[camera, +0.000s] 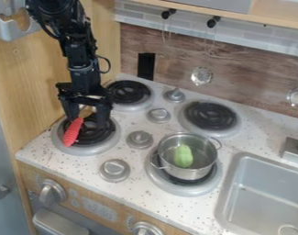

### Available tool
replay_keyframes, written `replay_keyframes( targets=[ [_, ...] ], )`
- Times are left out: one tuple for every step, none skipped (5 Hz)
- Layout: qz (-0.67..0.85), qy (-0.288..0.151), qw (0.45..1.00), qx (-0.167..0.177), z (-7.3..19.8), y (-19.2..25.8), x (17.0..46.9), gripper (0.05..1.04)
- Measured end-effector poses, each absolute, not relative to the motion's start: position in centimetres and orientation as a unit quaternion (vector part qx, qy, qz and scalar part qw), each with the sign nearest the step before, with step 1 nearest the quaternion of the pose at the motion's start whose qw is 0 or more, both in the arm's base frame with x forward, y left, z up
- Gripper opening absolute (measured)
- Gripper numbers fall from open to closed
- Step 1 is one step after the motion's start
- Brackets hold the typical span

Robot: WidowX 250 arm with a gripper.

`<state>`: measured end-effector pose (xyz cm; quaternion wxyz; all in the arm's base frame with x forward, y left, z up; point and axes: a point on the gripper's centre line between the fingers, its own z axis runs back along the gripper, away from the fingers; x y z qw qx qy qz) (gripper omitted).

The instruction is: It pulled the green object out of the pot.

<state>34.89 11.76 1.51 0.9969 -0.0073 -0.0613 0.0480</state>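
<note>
My pincer is at the far left, hanging over the near-left burner, well apart from the pot. Fingers spread. Red thing is right by them, slanting over the coils; can't tell if it touches me. Nothing pinched, as far as I can judge.

Pot sits on the near-right burner, just beside the sink. Upright and uncovered, so probably set that way to let me drop in from above; the flat coils should keep it level. Green object is inside, on the pot's bottom, so the pull-out is all to do. Next move, my guess: go right, come down between the walls, grip its sides, lift straight up. Clipping the rim could tip the pot.

Green object: pale green, plump, longish, rounded, narrower at the far end. Looks like a toy vegetable; kind unclear. Probably an easy grip across the middle.
</note>
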Motion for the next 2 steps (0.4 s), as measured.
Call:
replay_keyframes(
  targets=[
    [0.048,-0.045,0.998,-0.016,0.4,11.4,34.3,0.998],
    [0.003,-0.030,0.999,-0.039,-0.1,8.6,33.7,0.998]
  ],
)
